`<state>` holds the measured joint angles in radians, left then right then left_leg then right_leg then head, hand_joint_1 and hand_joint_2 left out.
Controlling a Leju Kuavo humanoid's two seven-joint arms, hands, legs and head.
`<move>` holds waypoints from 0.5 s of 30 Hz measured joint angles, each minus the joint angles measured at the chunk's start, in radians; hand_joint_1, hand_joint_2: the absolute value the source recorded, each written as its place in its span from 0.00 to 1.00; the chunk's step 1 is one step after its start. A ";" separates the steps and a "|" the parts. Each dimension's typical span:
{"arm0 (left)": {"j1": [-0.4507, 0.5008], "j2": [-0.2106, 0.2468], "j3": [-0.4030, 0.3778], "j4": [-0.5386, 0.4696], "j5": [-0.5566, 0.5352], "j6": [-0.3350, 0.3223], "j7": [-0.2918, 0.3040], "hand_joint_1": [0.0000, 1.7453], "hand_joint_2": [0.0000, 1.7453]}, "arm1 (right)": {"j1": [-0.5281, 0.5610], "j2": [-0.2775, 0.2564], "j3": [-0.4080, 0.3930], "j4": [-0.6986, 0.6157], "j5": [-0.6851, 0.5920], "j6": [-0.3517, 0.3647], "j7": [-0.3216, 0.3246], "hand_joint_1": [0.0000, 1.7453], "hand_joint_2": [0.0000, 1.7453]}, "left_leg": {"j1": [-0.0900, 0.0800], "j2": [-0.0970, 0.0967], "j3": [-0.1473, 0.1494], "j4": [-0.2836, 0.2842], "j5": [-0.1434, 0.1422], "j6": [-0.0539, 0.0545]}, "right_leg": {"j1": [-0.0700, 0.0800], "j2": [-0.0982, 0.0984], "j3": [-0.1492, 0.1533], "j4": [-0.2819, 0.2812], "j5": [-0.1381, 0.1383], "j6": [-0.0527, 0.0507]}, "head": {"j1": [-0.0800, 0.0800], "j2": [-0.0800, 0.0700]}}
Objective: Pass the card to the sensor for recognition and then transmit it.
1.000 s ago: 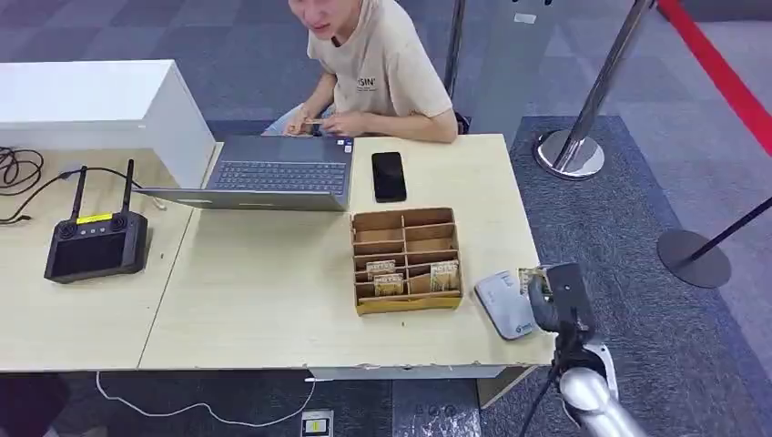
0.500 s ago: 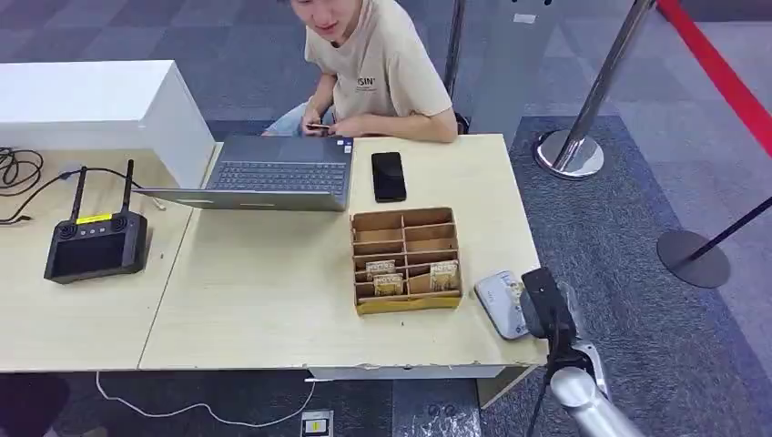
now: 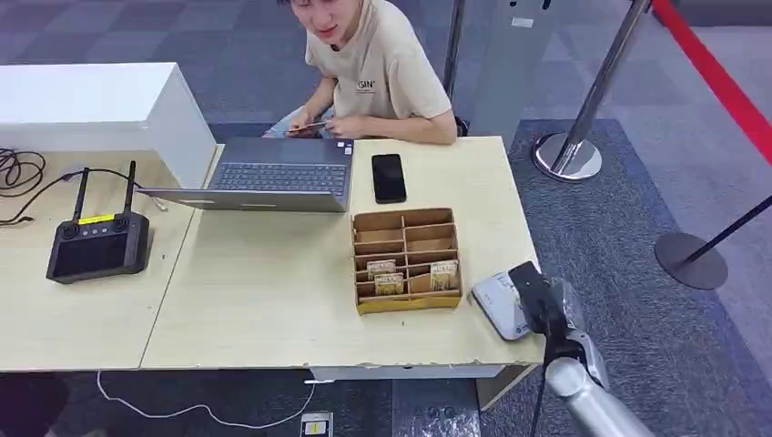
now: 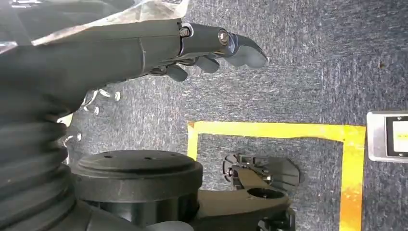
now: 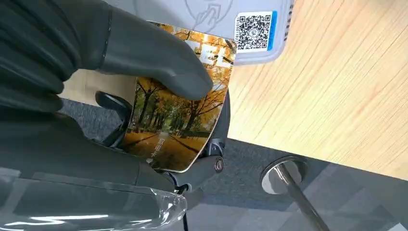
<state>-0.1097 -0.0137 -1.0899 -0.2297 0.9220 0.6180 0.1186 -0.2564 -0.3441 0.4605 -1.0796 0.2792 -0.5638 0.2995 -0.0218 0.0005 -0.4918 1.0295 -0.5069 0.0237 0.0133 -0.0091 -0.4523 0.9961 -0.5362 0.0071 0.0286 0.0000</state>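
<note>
At the far left of the pale wooden table (image 3: 255, 300) sits a black handheld controller (image 3: 96, 244) with two antennas, cables trailing beside it, and a white box (image 3: 91, 105) behind. Further right, an open laptop (image 3: 273, 173) faces a seated person (image 3: 378, 68) in a beige shirt, with a dark phone (image 3: 389, 177) lying beside the laptop. Right of centre stands a cardboard divider tray (image 3: 405, 259) with a few cards upright in its near compartments. At the table's right edge lies the grey sensor (image 3: 501, 305), a flat reader with a QR sticker. The right hand (image 3: 539, 300) hovers just over it, thumb and fingers clamped on the card (image 5: 180, 122), which bears an autumn tree scene and overlaps the reader's edge. The scanning step appears to be in hand; next the card likely needs holding flat there, then carrying toward the person. The left hand (image 4: 211, 45) hangs by the floor, holding nothing, fingers nearly straight. Grey carpet, chrome stanchions (image 3: 573, 150) and a red belt lie to the right.
</note>
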 joint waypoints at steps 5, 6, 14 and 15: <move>0.000 0.000 0.000 0.000 0.000 0.000 0.000 0.00 1.00 | -0.006 0.000 0.007 0.014 0.000 0.000 0.000 1.00 1.00 | 0.000 0.000 0.001 0.000 0.000 0.000 | 0.000 0.000 0.001 0.000 0.000 0.000 | 0.000 0.000; 0.000 0.000 0.000 0.000 0.000 0.000 0.000 0.00 1.00 | -0.007 0.000 0.007 0.015 0.000 0.001 0.001 1.00 1.00 | 0.000 0.000 0.002 0.000 0.000 0.000 | 0.000 0.000 0.002 0.000 0.000 0.000 | 0.000 0.000; 0.000 0.000 0.000 0.000 0.004 -0.004 0.005 0.00 1.00 | -0.030 0.001 0.024 0.044 0.022 0.028 0.018 1.00 1.00 | 0.000 0.000 0.006 0.000 0.000 0.000 | 0.000 0.001 0.005 0.000 0.000 0.000 | 0.000 0.000; 0.000 0.000 0.000 0.000 0.004 -0.007 0.005 0.00 1.00 | -0.033 0.001 0.025 0.047 0.021 0.030 0.018 1.00 1.00 | 0.000 0.000 0.006 0.000 0.000 0.000 | 0.000 0.001 0.005 0.000 0.000 0.000 | 0.000 0.000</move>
<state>-0.1098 -0.0137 -1.0899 -0.2296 0.9262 0.6111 0.1236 -0.2892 -0.3429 0.4856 -1.0323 0.2998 -0.5341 0.3170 -0.0216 0.0008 -0.4859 1.0294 -0.5069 0.0237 0.0135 -0.0083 -0.4468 0.9959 -0.5358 0.0075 0.0290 0.0000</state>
